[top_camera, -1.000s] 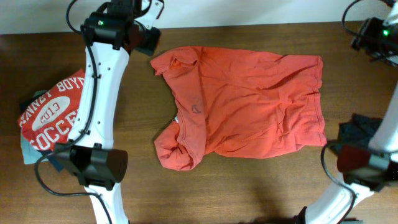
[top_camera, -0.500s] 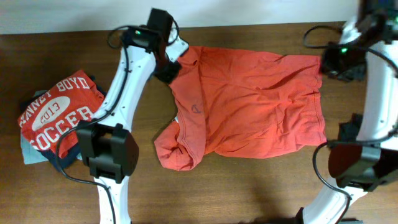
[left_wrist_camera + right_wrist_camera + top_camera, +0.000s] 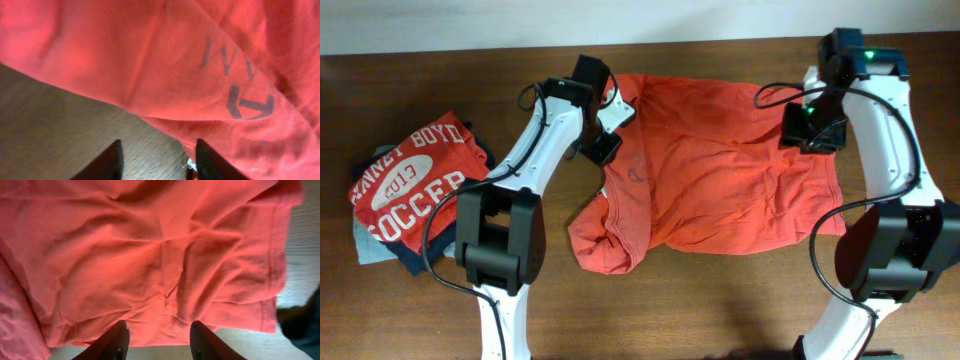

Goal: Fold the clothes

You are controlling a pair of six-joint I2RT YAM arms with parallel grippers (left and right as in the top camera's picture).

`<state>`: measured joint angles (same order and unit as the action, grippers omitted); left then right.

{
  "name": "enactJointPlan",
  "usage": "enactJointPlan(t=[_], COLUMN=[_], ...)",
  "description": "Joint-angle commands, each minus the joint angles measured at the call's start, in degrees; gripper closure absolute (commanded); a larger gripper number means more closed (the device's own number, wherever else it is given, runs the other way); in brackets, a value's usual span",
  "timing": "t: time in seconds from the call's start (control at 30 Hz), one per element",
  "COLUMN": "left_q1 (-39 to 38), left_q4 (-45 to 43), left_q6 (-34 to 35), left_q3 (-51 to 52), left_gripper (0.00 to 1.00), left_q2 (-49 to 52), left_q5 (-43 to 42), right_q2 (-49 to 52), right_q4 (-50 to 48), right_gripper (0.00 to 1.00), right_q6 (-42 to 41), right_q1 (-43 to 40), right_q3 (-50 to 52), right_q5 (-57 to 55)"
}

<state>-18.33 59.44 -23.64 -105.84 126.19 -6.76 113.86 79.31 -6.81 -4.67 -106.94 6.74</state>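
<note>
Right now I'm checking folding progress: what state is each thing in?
Shirt, unfolded, spread on the table, wrinkled, one sleeve bunched.
Soccer tee, folded, on top of a pile.
Left gripper, open, over the shirt's edge.
Right gripper, open, over the shirt.

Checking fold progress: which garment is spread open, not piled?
The large orange-red fabric shirt mid-table; the red printed tee tops a pile at left.

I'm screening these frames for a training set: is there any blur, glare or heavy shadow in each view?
Overhead: sharp and evenly lit, with no glare on the orange shirt. Left wrist: very close, so the shirt and its grey print look slightly soft, and the end effector fingers are nearly black. Right wrist: the shirt's folds are readable, and the bare table at the right is washed pale.
</note>
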Motion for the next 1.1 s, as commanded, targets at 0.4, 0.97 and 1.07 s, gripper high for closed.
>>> enactJointPlan(t=[0.4,0.97,1.07], left_q1=[0.9,9.6,13.2], left_q4=[-17.3,-17.8,-17.7], left_q6=[6.3,18.0,18.1], left_q3=[9.6,7.4,5.1], left_gripper=[0.83,0.99,1.00], left_q2=[0.8,3.5,3.5], left_q5=[-0.8,14.1,11.3], right_q2=[0.0,0.0,0.1], right_q4=[-1.8,-2.5,-3.7], right_gripper=[0.54,0.53,0.50], right_q6=[0.6,0.6,0.6], right_q1=[1.1,1.0,1.1], right_q3=[2.9,2.9,3.3], right_q5=[0.3,0.3,0.3])
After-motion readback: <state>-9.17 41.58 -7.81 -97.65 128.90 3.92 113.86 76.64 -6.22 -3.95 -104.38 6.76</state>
